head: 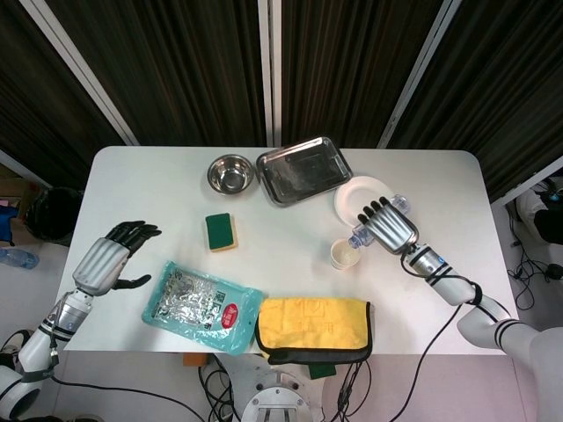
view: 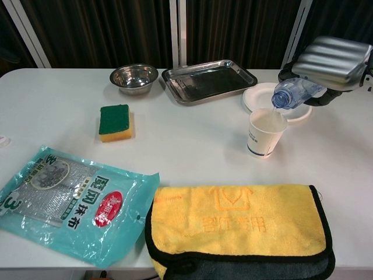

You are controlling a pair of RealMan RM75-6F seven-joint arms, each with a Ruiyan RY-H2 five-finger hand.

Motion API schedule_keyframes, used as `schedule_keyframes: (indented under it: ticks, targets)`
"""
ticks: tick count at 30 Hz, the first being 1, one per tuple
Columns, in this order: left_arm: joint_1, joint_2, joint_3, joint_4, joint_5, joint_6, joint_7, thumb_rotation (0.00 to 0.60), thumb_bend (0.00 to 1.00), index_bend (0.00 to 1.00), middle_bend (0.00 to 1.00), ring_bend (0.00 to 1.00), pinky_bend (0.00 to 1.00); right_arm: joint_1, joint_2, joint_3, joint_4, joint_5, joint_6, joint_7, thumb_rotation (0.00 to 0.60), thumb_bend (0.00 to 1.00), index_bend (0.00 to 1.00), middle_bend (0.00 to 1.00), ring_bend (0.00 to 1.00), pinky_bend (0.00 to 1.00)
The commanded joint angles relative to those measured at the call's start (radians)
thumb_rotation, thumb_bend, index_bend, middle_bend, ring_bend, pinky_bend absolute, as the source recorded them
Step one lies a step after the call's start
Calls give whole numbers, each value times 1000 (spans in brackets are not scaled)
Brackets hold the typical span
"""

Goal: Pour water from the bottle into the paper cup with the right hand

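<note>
My right hand (head: 391, 227) (view: 332, 62) grips a clear plastic bottle (head: 361, 236) (view: 293, 93), tipped with its mouth down over the white paper cup (head: 345, 254) (view: 266, 132). A thin stream of water runs from the bottle's mouth into the cup. The cup stands upright on the white table (head: 176, 185), just in front of a white plate (head: 356, 195) (view: 258, 96). My left hand (head: 110, 259) hovers at the table's left edge, fingers spread, holding nothing; the chest view does not show it.
A steel bowl (head: 230, 173) (view: 134, 76) and a steel tray (head: 303, 169) (view: 208, 80) sit at the back. A green-yellow sponge (head: 221, 231) (view: 114, 122) lies left of centre. A teal packet (head: 202, 306) (view: 67, 201) and a folded yellow towel (head: 314, 329) (view: 239, 227) lie along the front edge.
</note>
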Motion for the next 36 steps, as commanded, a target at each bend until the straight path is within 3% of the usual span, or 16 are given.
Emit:
schedule_keyframes:
  ticks: [1,17,26,36]
  targets:
    - [0,0,0,0,1,1,0,591,132,187,171,125,166,1,1,0,-1,-1,1,-2,600,585,795,551,416,464]
    - [0,-2,0,5,0,0,-3,594,133,186,171,125,166,-17,-7,13,-10,36,6,75,600,585,800,547,416,464]
    - [1,-1,0,3,-1,2,-1,594,132,186,172,125,166,-40,7,57,-71,76,71,314,600,583,798,544,416,458]
    - [0,-2,1,2,-1,-2,0,592,132,186,171,125,166,-126,58,179,-252,301,37,738,600,583,792,545,416,455]
